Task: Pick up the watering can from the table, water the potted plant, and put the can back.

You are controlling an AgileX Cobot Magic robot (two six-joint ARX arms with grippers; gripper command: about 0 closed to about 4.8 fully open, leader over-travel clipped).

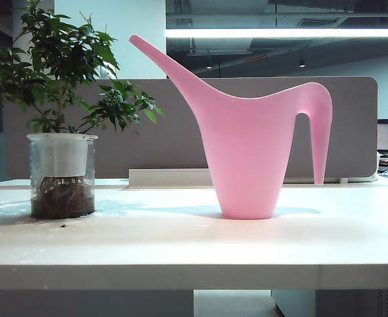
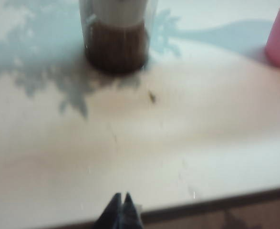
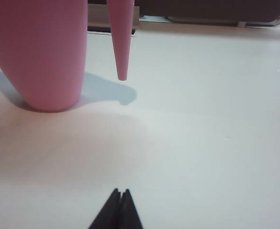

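Right hand (image 3: 121, 192): fingertips pressed together, empty, low over the worktop (image 3: 202, 119). Left hand (image 2: 121, 195): tips also pressed together, empty, hanging near the worktop's front edge.

Watering can (image 1: 250, 142) stands upright on the worktop, untouched. From the right hand it's ahead and off to one side, well apart. The handle's free end hangs nearer that hand than the body does, stopping short of the worktop; the gap between handle and body faces the hand. Long axis of the can is vertical; spout slants up and away toward the potted plant (image 1: 61, 125).

From the left hand the plant's pot is straight ahead, and only a pink sliver of the can's base shows far to the side. Right hand is my pick as the nearer one for the grab, and it'll need to spread first.

Hard to see:
- Neither arm appears in the exterior view.
- Right wrist view cuts off the can's top, spout and handle arch.
- Left wrist view is blurred; foliage out of frame, small dark speck on the worktop beside the pot, can't identify.
- Water level in the can: can't tell.
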